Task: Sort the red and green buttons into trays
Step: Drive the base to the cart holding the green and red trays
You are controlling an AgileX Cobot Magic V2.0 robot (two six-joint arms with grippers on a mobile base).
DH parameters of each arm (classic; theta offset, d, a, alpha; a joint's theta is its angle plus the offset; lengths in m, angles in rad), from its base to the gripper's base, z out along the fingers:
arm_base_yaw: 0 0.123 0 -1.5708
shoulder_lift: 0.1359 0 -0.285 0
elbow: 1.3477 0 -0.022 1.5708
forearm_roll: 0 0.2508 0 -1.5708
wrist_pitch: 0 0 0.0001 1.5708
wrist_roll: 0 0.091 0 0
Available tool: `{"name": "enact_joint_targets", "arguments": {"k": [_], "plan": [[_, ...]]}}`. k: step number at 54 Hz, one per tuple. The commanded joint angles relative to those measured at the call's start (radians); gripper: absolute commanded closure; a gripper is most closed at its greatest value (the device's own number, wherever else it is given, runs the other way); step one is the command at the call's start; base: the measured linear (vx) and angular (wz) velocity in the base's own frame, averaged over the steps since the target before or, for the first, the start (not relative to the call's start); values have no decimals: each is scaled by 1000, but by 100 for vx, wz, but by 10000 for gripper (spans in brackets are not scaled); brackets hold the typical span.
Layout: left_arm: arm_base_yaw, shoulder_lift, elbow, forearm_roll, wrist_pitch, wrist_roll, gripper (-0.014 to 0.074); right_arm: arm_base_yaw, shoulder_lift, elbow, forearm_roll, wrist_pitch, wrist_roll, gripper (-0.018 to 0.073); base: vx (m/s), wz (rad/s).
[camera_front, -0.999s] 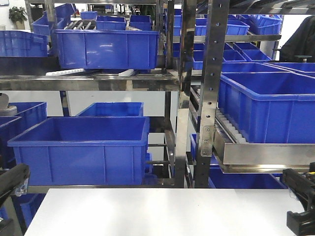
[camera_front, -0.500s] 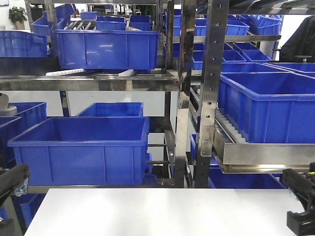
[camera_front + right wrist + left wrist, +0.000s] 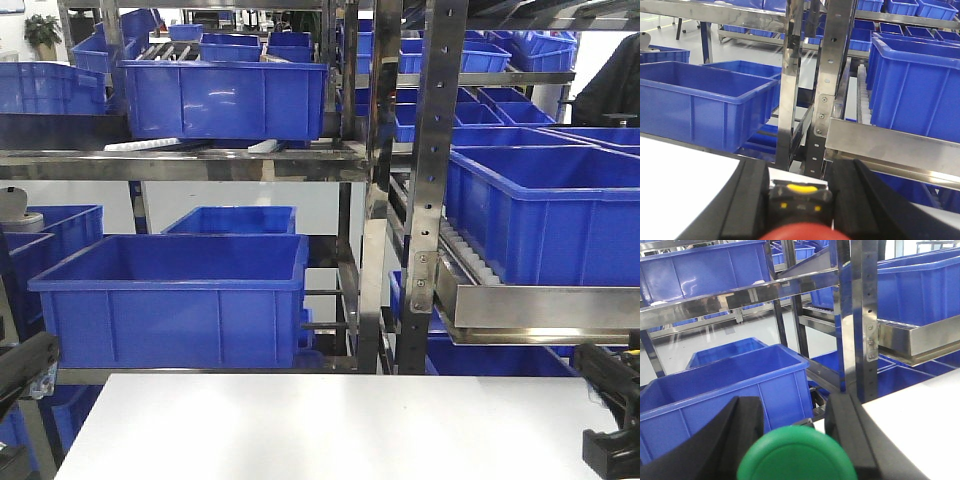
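The green button fills the bottom of the left wrist view, its round green cap facing the camera. My left gripper is shut on it, with black fingers on both sides. The red button, a dark block with yellow bits and a red cap at the frame's bottom edge, sits clamped in my right gripper. Both grippers hover at the near corners of the white table. The trays are out of view.
A steel rack loaded with deep blue crates stands just behind the table's far edge. A steel roller shelf juts out at the right. Dark arm parts show at the lower left and lower right of the front view.
The rack and crates have slid slightly right in the front view, and the table's far edge sits a little higher. Both arm parts keep the same places in the frame.
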Motion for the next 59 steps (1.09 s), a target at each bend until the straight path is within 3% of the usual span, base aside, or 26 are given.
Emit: {"name": "enact_joint_targets", "arguments": {"k": [1,59], "plan": [[-2,-8,-36,-6,-84,0,603,-1,-4,-34,-8,-61,-1,568,-10,0],[-2,-8,-36,-6,-84,0,603,-1,-4,-34,-8,-57,-1,568,-16,26]]}}
